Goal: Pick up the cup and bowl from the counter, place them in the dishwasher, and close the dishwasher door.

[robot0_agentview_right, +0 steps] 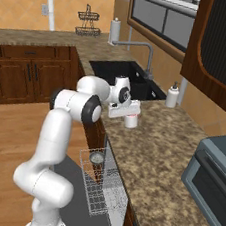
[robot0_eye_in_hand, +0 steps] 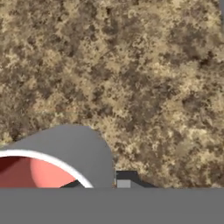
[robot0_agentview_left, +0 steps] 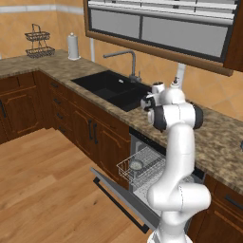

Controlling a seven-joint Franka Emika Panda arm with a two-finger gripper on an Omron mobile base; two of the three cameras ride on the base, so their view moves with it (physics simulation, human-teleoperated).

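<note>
A: Where is the two-finger dark gripper (robot0_agentview_right: 130,114) now?

B: It hangs over the speckled brown granite counter (robot0_agentview_right: 154,156), just right of the black sink (robot0_agentview_right: 121,75). The small white cylindrical cup with the pink-red inside (robot0_agentview_right: 130,121) is directly under the hand and touches it. The fingers seem to be closed on the cup, but how they stand on its wall is hard to see.

A: How does the cup point?

B: It is upright, its long axis vertical and the mouth up. In the hand view the cup (robot0_eye_in_hand: 52,159) is at the lower left, cut off by the edge; one dark finger tip (robot0_eye_in_hand: 126,177) is just beside its wall. I cannot tell if the base rests on the granite or is lifted.

A: And the other things?

B: The small shallow grey metallic bowl (robot0_agentview_left: 136,165) lies in the white wire rack (robot0_agentview_left: 142,171) of the open dishwasher (robot0_agentview_left: 163,178). The flat dark grey dishwasher door (robot0_agentview_left: 121,194) is dropped down. In the left base view the arm hides the cup. A white soap bottle (robot0_agentview_right: 173,96) stands near the sink, apart from the cup.
</note>
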